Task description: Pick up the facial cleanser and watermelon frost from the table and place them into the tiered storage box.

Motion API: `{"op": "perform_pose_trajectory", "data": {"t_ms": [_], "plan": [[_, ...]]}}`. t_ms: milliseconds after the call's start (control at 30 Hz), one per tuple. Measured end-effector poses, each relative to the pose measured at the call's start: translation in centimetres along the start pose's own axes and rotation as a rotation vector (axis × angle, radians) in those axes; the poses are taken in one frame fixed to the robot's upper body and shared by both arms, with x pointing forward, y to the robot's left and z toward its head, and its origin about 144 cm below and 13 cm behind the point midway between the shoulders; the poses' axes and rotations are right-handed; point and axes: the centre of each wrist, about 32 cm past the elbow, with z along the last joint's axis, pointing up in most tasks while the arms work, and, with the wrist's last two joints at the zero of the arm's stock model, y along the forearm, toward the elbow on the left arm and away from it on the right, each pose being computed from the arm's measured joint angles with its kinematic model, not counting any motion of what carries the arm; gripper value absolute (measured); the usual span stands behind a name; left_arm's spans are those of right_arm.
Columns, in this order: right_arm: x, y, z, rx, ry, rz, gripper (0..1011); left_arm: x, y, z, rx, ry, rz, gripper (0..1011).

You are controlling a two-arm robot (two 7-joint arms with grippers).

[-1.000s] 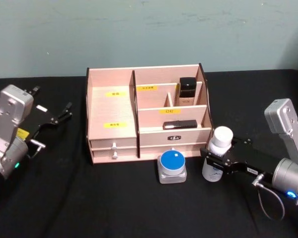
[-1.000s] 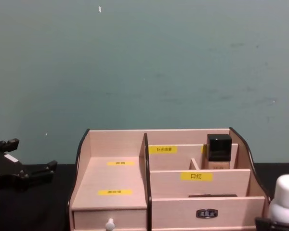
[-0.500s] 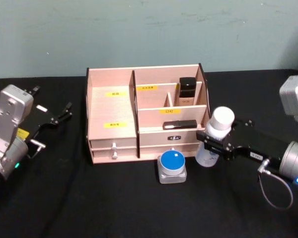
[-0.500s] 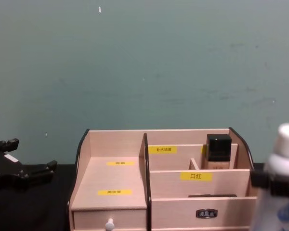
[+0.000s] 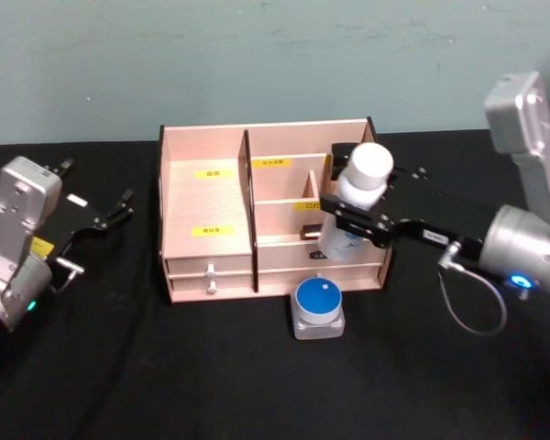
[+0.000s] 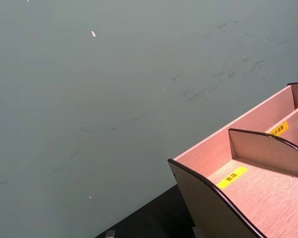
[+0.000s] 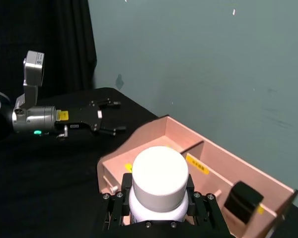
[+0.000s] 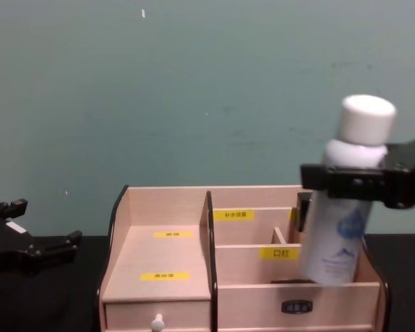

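A squat square jar (image 5: 319,307) with a round blue lid is sitting low centre on the black cloth worktop (image 5: 165,367), just before the pale wooden tiered storage box (image 5: 206,206). The right gripper (image 5: 350,220) is clamping a smooth, white-capped cylindrical bottle (image 5: 367,167), tilted above the box's right compartments. At mid-left, the left gripper (image 5: 108,213) is hanging with its fingers apart, well clear of the box.
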Motion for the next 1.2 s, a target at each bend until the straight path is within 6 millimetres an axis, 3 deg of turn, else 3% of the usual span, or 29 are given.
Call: {"op": "perform_pose_trajectory", "data": {"t_ms": [700,1200], "plan": [[2.5,6.8,0.7,-0.004,-0.024,-0.032,600,0.0,0.0,0.0,0.0,0.0,0.0,1001],[4.5,9.8,0.1,-0.011,-0.024,-0.079,601,0.0,0.0,0.0,0.0,0.0,0.0,1001]]}}
